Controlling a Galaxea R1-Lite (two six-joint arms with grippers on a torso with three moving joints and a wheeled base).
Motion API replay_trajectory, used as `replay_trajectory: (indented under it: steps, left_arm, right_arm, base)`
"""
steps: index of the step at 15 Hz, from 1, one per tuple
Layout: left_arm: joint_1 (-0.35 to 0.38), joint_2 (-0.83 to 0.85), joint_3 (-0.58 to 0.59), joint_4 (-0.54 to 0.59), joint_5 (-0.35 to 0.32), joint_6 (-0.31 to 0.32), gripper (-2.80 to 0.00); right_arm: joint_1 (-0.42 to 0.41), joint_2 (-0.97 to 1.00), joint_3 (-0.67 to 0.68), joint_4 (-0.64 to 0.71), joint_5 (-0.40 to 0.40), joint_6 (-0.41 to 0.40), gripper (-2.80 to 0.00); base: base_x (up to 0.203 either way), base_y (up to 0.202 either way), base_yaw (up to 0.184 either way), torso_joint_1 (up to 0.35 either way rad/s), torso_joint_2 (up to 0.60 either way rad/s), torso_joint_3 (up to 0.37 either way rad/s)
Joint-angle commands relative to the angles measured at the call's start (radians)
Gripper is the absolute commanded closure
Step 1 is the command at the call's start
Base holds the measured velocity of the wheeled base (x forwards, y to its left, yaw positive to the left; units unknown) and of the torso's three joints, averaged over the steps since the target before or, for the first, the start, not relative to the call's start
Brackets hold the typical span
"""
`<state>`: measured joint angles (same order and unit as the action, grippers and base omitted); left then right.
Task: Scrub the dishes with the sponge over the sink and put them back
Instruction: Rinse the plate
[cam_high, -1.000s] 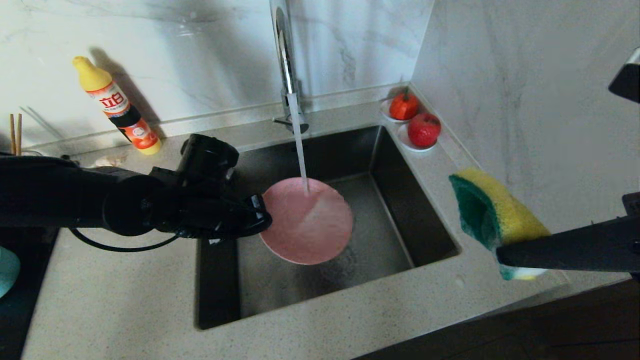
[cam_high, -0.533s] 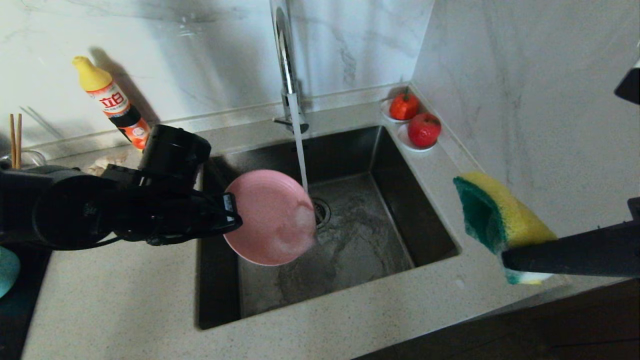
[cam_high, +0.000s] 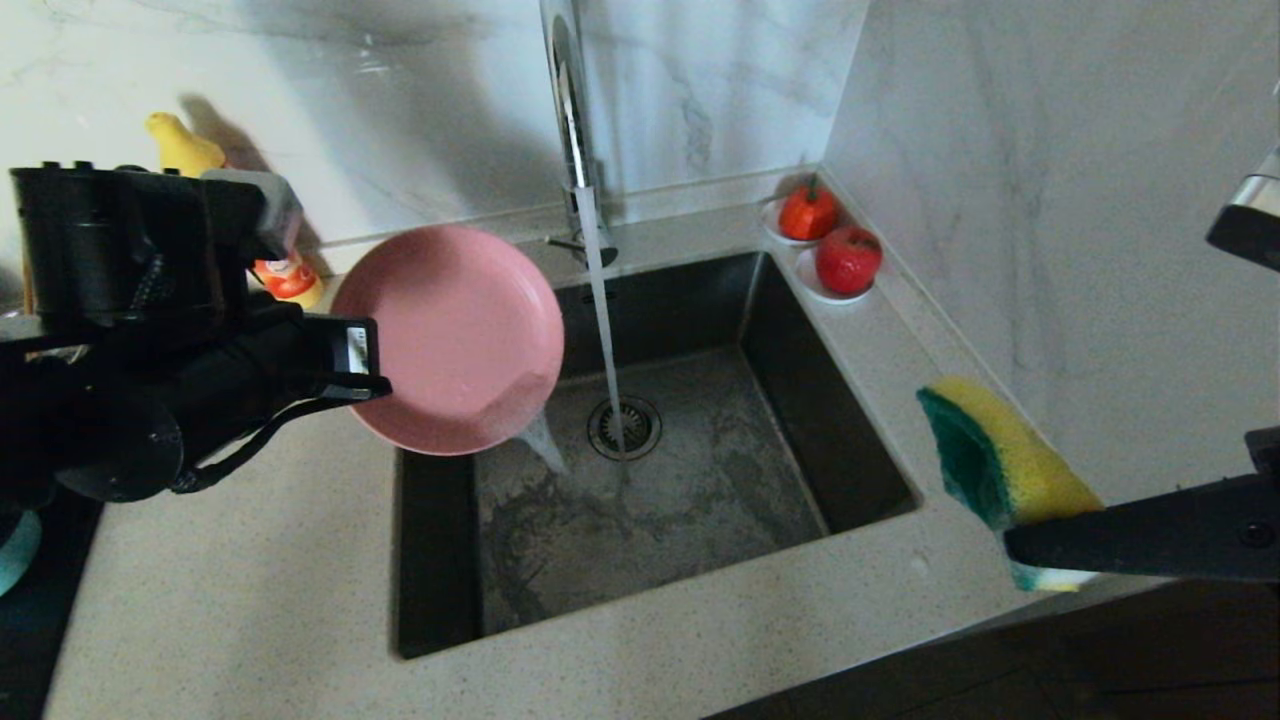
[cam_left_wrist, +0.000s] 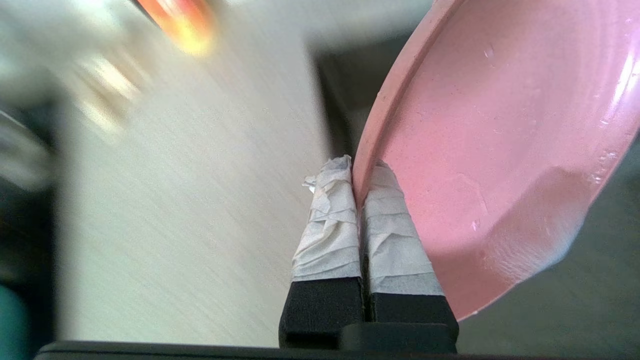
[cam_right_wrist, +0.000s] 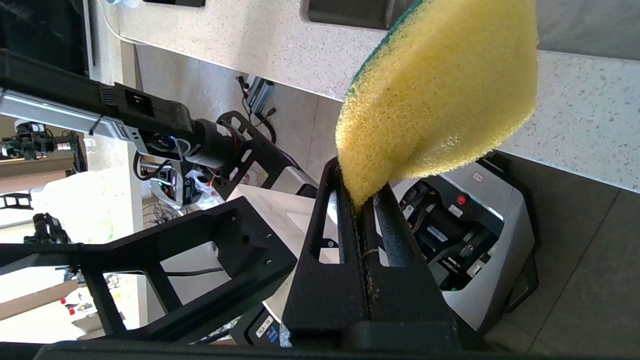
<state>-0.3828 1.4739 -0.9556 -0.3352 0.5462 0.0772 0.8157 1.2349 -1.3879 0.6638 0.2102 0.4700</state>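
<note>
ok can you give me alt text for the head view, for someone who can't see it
The left gripper holds a pink plate by its rim, tilted, over the left edge of a steel sink while the tap runs. At right, the right gripper pinches a yellow and green sponge above the counter.

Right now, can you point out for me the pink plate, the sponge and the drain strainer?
pink plate (cam_high: 450, 335): head view, centre of its inner face.
sponge (cam_high: 1020, 460): head view, on its yellow side.
drain strainer (cam_high: 638, 428): head view, right part of the round grate in the sink floor.
</note>
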Motion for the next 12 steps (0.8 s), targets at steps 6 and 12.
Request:
replay_trajectory:
  steps: [6,12]
  left_arm:
    - [0.001,0.024,0.266,-1.004,0.041,0.492,0.0]
    - [0.001,0.007,0.238,-1.119,0.02,0.498,0.0]
  right_arm:
    - [-0.007,0.011,-0.001,0.003,0.0,0.003,0.0]
    - [-0.008,0.015,-0.004,0.003,0.003,-0.001,0.0]
  base:
    - [0.0,0.0,0.0,0.0,0.0,0.0]
    - [0.0,0.0,0.0,0.0,0.0,0.0]
